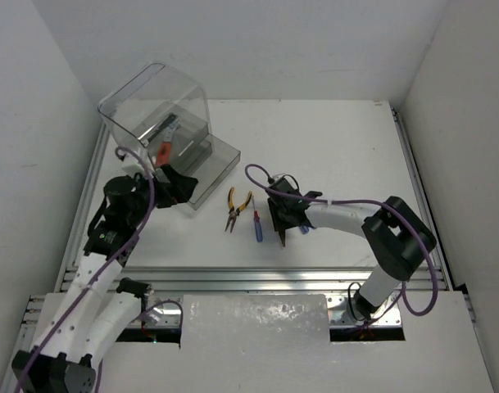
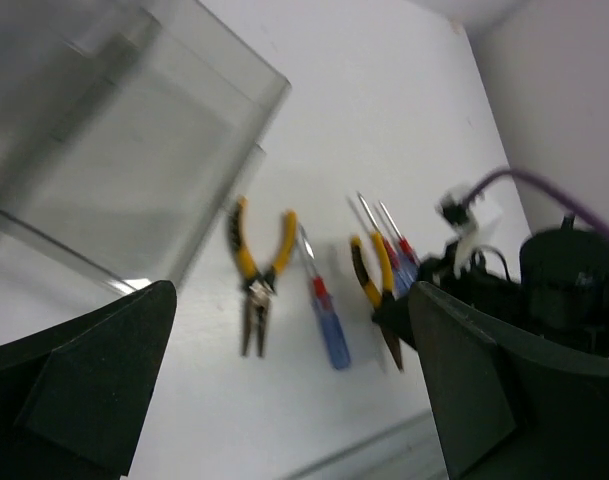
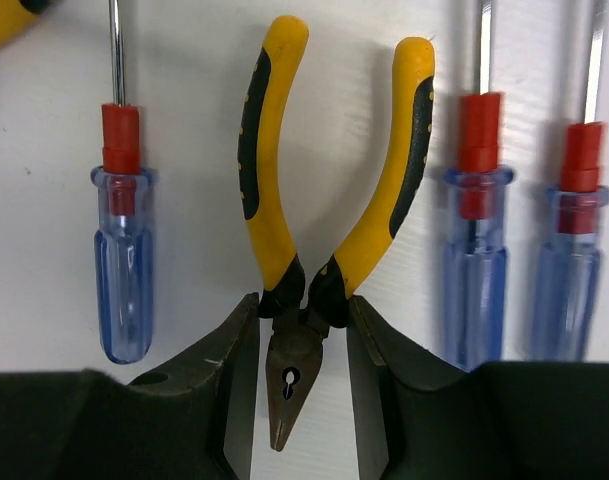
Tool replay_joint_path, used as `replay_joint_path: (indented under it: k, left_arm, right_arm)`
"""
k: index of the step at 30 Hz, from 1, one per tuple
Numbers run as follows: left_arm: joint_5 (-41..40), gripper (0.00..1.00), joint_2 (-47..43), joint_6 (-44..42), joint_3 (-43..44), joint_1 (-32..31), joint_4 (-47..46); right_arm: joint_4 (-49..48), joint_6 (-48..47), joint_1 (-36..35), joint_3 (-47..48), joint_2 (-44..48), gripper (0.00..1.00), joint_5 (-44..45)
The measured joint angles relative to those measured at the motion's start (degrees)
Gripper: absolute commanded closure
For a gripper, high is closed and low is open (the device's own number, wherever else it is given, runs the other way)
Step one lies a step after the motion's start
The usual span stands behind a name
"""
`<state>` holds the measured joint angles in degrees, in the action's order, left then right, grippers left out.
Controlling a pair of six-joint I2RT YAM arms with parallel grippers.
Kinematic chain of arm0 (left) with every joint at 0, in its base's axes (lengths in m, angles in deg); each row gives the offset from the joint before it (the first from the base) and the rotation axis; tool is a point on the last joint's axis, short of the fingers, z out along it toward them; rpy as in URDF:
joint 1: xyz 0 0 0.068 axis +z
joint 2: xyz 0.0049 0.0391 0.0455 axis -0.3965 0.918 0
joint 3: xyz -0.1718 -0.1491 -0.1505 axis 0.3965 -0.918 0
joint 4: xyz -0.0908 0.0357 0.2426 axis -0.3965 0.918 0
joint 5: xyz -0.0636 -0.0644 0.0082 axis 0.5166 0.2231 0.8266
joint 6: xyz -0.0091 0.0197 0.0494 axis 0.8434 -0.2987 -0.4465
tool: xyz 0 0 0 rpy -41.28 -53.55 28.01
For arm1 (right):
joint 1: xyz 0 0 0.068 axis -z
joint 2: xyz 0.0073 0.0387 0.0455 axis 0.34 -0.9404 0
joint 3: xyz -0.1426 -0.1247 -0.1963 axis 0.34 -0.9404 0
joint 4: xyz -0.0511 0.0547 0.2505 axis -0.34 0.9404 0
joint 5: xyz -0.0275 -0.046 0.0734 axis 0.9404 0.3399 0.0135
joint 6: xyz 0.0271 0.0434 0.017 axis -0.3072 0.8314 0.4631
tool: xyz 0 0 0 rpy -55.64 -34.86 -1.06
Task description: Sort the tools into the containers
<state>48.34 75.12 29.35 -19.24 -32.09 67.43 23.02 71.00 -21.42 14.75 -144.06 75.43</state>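
Right wrist: right end effector point(image 3: 302, 318) seemingly pinches yellow-handled pliers point(image 3: 284, 280).

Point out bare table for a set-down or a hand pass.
Free: the table far right, between the clear box and the right rail; also the strip along the front rail. Crowded: centre, where pliers, a blue screwdriver and the right tool, gripping a second pliers, lie close together.
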Motion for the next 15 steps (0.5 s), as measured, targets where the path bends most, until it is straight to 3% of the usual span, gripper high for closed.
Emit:
replay_joint_path:
  k: [8,15]
  left_arm:
    - [-5.9,0.00,13.6,12.4,-3.8,-23.0,-12.0]
    - [-7.9,0.01,24.1,22.3,-6.8,-27.8,-26.8]
  right_arm:
    - [-6.2,-2.4,1.0,-5.0,7.0,1.00,-0.1]
    - [-10.3,-4.2,1.0,-11.0,19.7,1.00,-6.4]
